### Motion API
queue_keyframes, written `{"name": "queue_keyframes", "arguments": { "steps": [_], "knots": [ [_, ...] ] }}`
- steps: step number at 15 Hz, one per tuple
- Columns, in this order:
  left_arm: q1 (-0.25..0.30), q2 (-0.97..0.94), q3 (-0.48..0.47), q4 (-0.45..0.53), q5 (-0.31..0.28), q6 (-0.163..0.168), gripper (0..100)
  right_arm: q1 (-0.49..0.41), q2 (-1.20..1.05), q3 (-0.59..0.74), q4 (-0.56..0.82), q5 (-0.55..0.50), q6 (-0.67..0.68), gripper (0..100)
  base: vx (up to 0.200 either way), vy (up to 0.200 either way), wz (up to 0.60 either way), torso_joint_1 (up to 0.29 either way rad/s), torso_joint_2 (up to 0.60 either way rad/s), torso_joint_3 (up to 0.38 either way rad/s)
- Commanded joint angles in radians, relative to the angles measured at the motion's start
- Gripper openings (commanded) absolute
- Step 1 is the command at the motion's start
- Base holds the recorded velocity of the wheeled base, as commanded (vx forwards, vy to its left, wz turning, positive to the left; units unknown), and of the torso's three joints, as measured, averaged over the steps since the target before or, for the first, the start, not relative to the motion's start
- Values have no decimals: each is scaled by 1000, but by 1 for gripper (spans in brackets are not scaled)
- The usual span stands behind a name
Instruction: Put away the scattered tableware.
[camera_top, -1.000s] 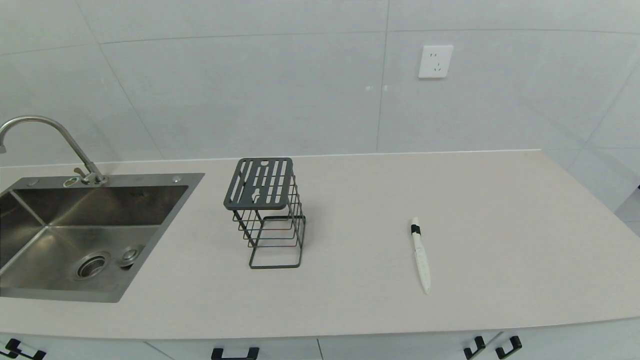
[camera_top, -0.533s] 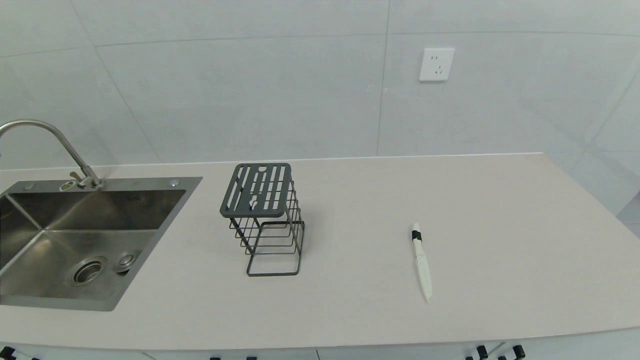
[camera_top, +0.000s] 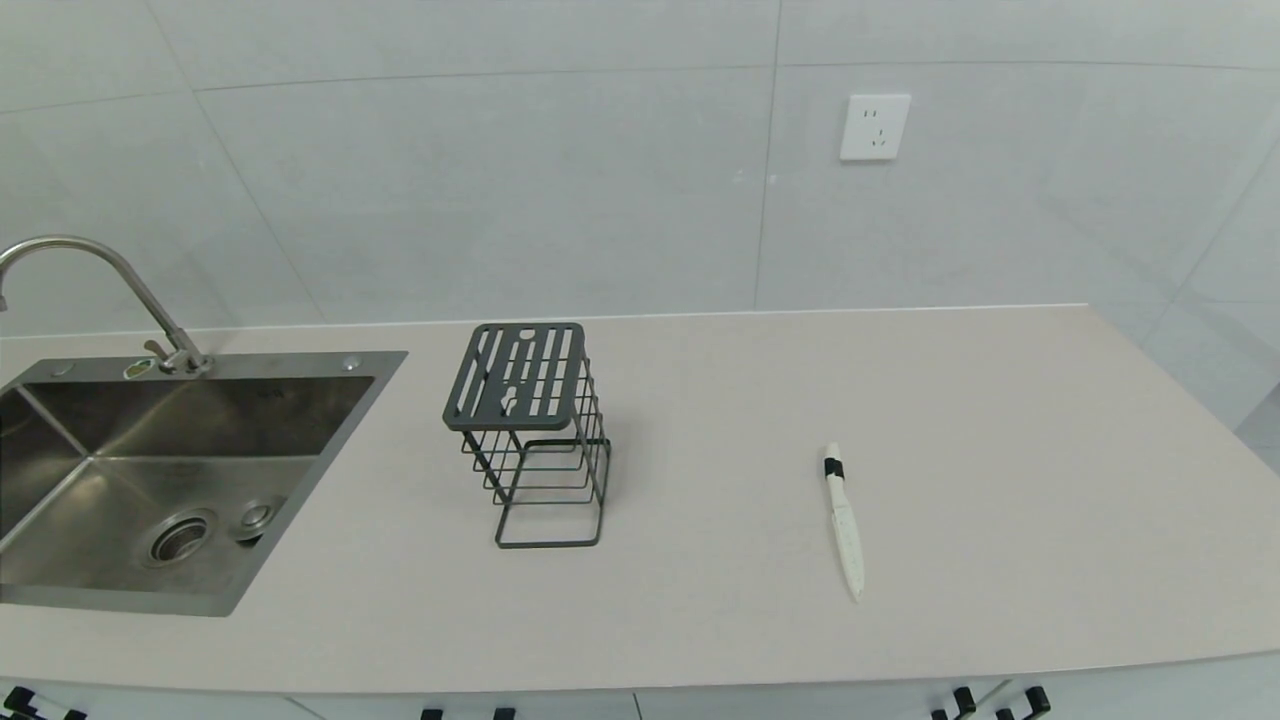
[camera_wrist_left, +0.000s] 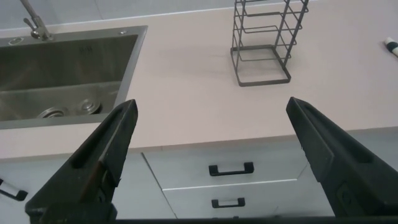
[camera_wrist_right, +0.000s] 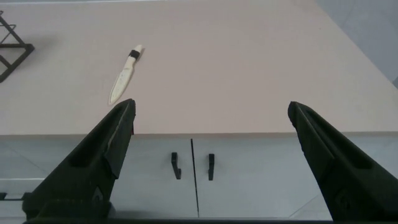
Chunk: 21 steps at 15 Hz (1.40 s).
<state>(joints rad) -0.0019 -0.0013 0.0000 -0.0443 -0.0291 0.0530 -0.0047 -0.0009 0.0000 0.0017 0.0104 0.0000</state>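
A white knife (camera_top: 842, 520) with a black band lies flat on the pale counter (camera_top: 720, 620), right of centre, its tip toward the front edge. A dark wire rack (camera_top: 530, 430) with a slotted top stands upright left of it, well apart. My left gripper (camera_wrist_left: 211, 106) is open and hangs in front of the counter edge, facing the rack (camera_wrist_left: 261, 40) and the sink. My right gripper (camera_wrist_right: 211, 104) is also open, low before the cabinet fronts, with the knife (camera_wrist_right: 126, 74) lying ahead on the counter. Nothing is between the fingers of either one.
A steel sink (camera_top: 322, 460) with a curved faucet (camera_top: 120, 275) takes up the counter's left end. White drawers with black handles (camera_wrist_left: 231, 168) sit below the front edge. A tiled wall with a socket (camera_top: 873, 127) closes off the back. Open counter lies right of the knife.
The head camera has shifted, so the whole picture sits a little lower than a second ago. The knife and rack keep their places on the counter.
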Motion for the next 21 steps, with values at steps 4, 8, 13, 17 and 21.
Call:
{"name": "queue_keyframes", "arguments": {
  "steps": [4,8,13,17,21],
  "knots": [
    [0,1,0,0,-2,7,100,0,1,0,0,0,0,100,0,0,0,16,2,23],
    [0,1,0,0,0,4,100,0,1,0,0,0,0,100,0,0,0,227,-4,211],
    [0,1,0,0,0,4,100,0,1,0,0,2,-2,100,0,0,0,281,-46,223],
    [0,1,0,0,3,-1,100,0,1,0,0,10,-21,100,0,0,0,49,-12,34],
    [0,1,0,0,3,2,100,0,2,0,-8,17,-92,100,0,0,0,-86,192,128]
  ]
}}
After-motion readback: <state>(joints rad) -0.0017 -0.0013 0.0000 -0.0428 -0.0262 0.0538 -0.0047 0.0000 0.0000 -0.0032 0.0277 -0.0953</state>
